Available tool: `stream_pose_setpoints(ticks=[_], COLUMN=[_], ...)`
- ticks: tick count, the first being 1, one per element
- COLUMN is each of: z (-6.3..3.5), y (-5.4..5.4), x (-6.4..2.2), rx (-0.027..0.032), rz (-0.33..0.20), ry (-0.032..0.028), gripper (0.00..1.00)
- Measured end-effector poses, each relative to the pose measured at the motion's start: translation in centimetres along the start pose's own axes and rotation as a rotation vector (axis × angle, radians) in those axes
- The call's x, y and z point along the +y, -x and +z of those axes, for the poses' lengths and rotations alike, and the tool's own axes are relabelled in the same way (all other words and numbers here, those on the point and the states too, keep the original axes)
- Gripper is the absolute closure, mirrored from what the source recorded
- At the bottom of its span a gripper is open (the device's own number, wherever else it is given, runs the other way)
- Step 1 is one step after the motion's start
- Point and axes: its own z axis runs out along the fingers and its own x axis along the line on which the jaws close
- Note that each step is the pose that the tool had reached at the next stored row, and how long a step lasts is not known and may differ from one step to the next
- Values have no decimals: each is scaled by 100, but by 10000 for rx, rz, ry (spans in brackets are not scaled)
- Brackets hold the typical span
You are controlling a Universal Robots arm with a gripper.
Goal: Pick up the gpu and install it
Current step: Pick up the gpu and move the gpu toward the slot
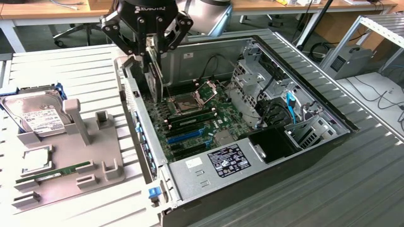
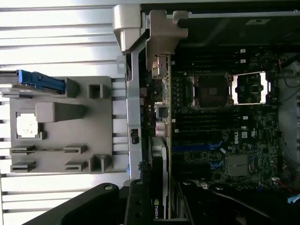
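Exterior view: hand [image 1: 153,49] grasps the gpu [image 1: 154,80], which hangs upright beneath it over the open case [image 1: 196,179].

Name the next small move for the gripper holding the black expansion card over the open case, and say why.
Probably a short slide toward the long blue slot before any lowering. The gripper holds the thin black gpu upright above the green motherboard, unseated, and it seems nearer the square processor socket.
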Motion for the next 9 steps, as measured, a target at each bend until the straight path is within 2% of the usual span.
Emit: stream_pose_setpoints(ticks=[9], z=[7], y=[293], x=[12], rx=[0], rz=[1], ry=[15], gripper=[73])
